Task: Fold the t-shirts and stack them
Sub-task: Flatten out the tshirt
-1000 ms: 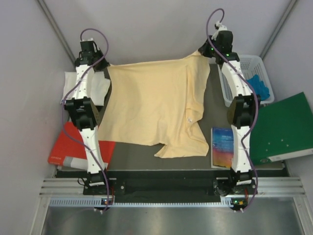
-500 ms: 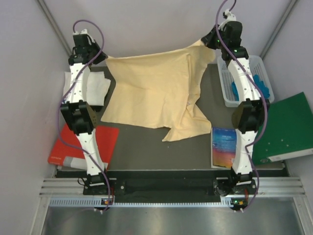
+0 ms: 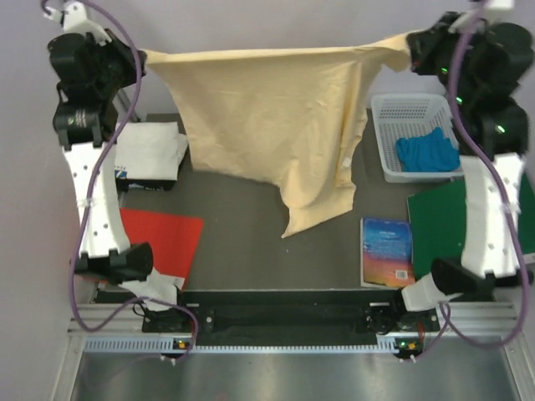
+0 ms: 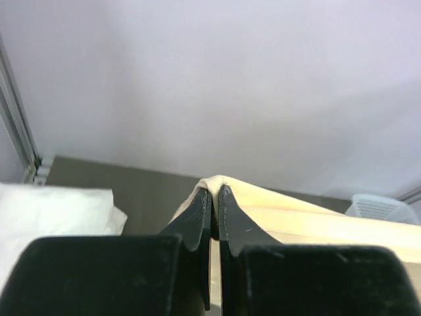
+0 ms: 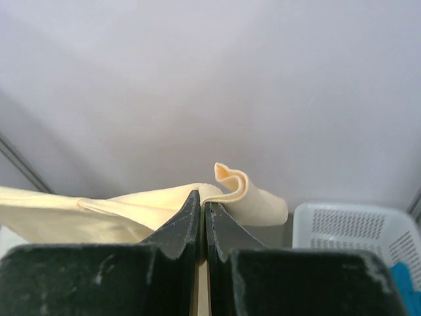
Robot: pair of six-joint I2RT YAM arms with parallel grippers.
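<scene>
So right now the yellow shirt (image 3: 267,125) is hanging up in the air like a curtain. The left gripper (image 4: 214,192) is pinched tight on one top corner and the right gripper (image 5: 201,197) is clamped on the other. The top edge is pulled pretty much straight across between them, so the long axis runs left to right, with everything else dangling below the hands and toward the arm bases. The bottom isn't even: it sags into a point on the right arm's side. I honestly can't tell if that tip is brushing the table (image 3: 242,251) or just above it. The white shirt (image 3: 150,150) is lying at the left, under the left arm.

Compared with half a second back, both arms are way higher and spread wider. Most of the cloth lay on the table then; now it's lifted clear.
</scene>
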